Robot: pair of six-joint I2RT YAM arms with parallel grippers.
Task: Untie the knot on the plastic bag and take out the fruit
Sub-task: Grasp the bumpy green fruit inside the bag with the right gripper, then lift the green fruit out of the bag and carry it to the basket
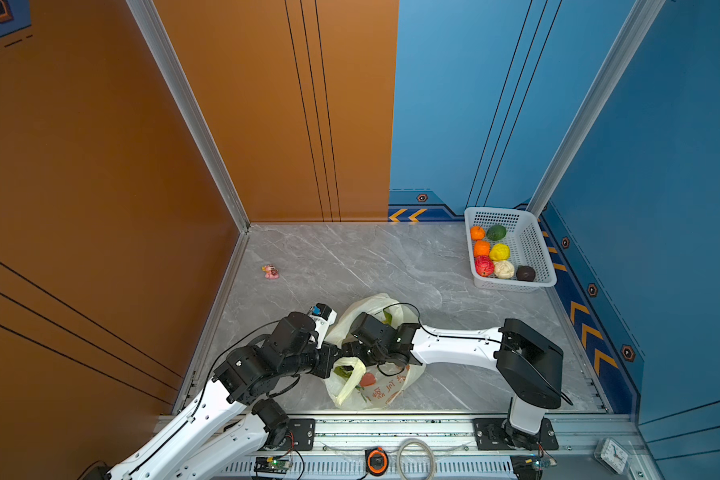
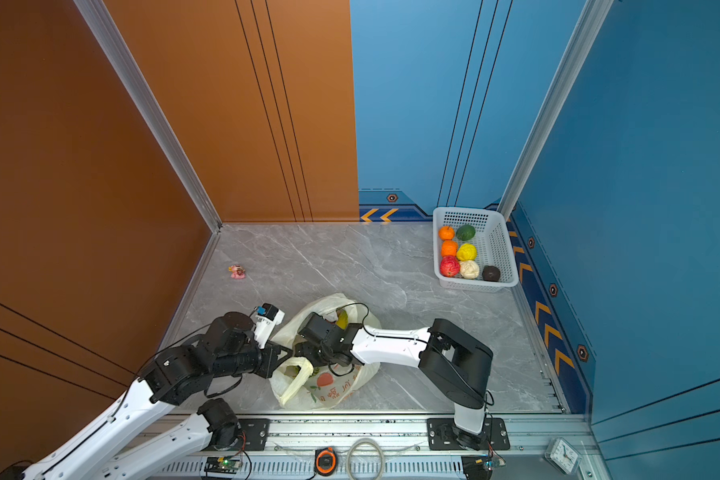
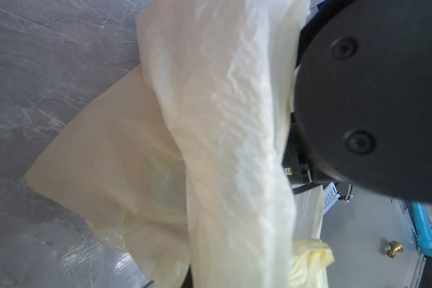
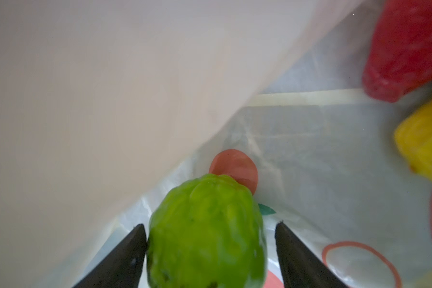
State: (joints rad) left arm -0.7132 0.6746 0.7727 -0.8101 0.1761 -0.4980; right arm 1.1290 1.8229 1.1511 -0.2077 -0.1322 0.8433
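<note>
The plastic bag point(image 1: 375, 390) lies crumpled near the table's front edge, with both grippers at it. Its cream film point(image 3: 222, 124) fills the left wrist view and runs down to my left gripper point(image 2: 287, 354), which is shut on the bag's edge. My right gripper point(image 4: 211, 224) is inside the bag, open, with a bright green fruit point(image 4: 207, 246) between its fingers. One finger touches the fruit and the other stands a little off it. A red fruit point(image 4: 407, 45) and a yellow fruit point(image 4: 424, 147) lie deeper in the bag. The knot is out of view.
A white perforated basket point(image 1: 537, 249) at the back right holds several fruits. A small pink toy figure point(image 1: 270, 272) lies at the back left. The right arm's black wrist point(image 3: 372, 99) is close beside the left gripper. A clock point(image 1: 612, 455) and a tape measure point(image 1: 377, 460) lie on the front rail.
</note>
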